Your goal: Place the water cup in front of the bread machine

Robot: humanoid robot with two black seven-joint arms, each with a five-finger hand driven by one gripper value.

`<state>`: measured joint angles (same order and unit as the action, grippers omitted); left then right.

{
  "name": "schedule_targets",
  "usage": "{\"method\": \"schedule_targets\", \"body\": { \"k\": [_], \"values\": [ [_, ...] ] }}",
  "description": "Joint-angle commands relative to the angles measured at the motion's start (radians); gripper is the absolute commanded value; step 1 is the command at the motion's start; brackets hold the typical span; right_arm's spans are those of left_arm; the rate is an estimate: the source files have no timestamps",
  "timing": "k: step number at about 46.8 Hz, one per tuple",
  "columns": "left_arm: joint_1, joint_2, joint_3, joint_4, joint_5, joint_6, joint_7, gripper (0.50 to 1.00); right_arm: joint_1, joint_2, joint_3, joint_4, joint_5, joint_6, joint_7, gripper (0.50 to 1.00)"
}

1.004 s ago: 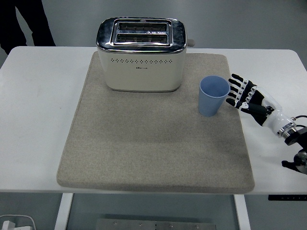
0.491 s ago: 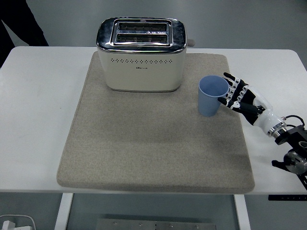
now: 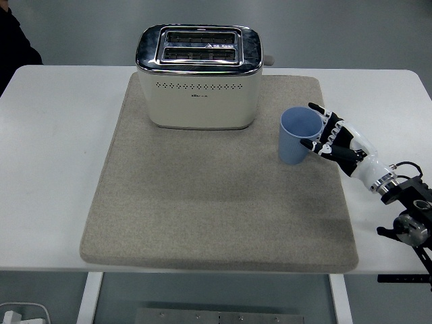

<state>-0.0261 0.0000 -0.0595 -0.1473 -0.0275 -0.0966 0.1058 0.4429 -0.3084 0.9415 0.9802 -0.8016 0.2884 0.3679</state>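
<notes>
Fingers (image 3: 322,129) of the right hand (image 3: 332,138) are spread and only partly curled, lying against the right side of the cup (image 3: 298,136). From my seat they look to be touching its wall, with the thumb just below the rim and the upper fingers by the rim, but I cannot tell whether they have closed into a real grip. I see nothing lifted: the cup stands upright on the mat (image 3: 216,196).

It is a blue cup, open end up, sitting on the right part of the mat, just to the right of the toaster (image 3: 199,77) and a little nearer to me than the toaster's front face. A clear strip of mat separates the two, so they are apart, not touching. The stretch of mat directly in front of the toaster is bare.

That toaster is cream with a chrome top and two slots, set at the far middle of the mat. The mat itself is grey-beige and covers most of the white table (image 3: 47,175).

The right arm (image 3: 391,189) comes in from the right edge, low over the table, its wrist just off the mat's right border. At the top left corner a person (image 3: 13,40) in dark clothing shows beyond the table's far edge.
</notes>
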Motion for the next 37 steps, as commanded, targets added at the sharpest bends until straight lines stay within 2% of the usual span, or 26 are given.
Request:
{"method": "schedule_targets", "body": {
  "k": [1,37],
  "values": [
    [0.000,0.000,0.000,0.000,0.000,0.000,0.000,1.000,0.002,0.005,0.000,0.000,-0.002,0.000,0.000,0.938],
    [0.000,0.000,0.000,0.000,0.000,0.000,0.000,1.000,0.013,0.078,-0.003,-0.014,-0.008,0.002,0.008,0.934]
  ]
}}
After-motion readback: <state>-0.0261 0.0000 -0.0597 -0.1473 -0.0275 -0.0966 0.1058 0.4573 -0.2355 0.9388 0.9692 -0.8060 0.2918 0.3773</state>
